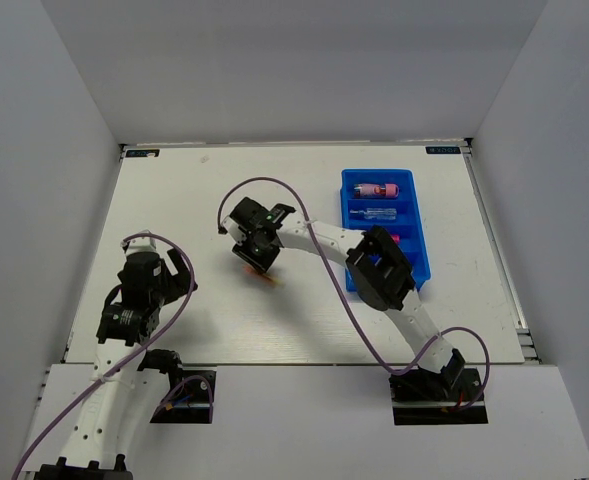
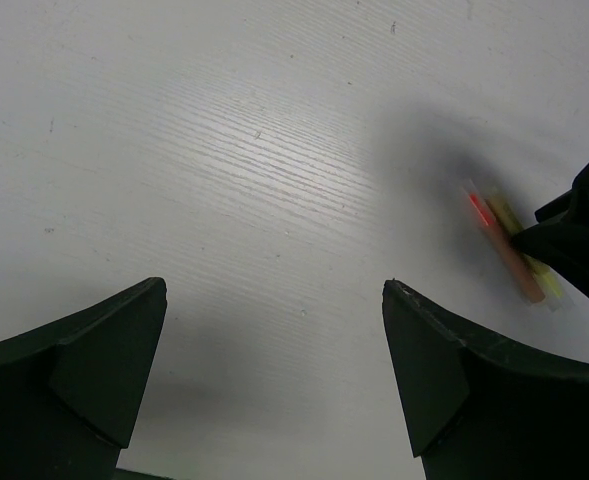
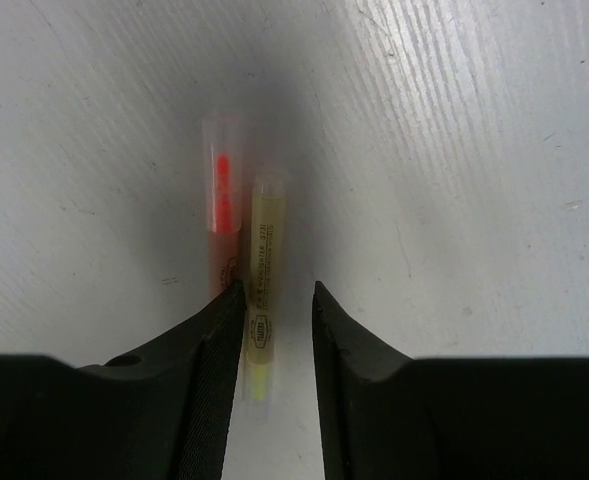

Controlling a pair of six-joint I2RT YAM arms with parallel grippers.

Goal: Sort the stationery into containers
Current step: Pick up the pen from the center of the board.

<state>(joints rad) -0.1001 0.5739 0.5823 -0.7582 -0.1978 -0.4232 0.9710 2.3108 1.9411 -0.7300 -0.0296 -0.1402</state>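
Noted right pincer down at the table, mid-field, jaws partly open and astride a yellow highlighter. Saw the left finger against its barrel and a gap on the right finger's side; not clamped. Logged an orange highlighter lying parallel just beside the yellow one, outside the left finger. Found both flat on the table, well apart from the blue bin. Located bin at far right, with a pink tube in the farthest compartment and a clear pen in the next one nearer. Recorded left pincer wide open, holding nothing, over the table at left.
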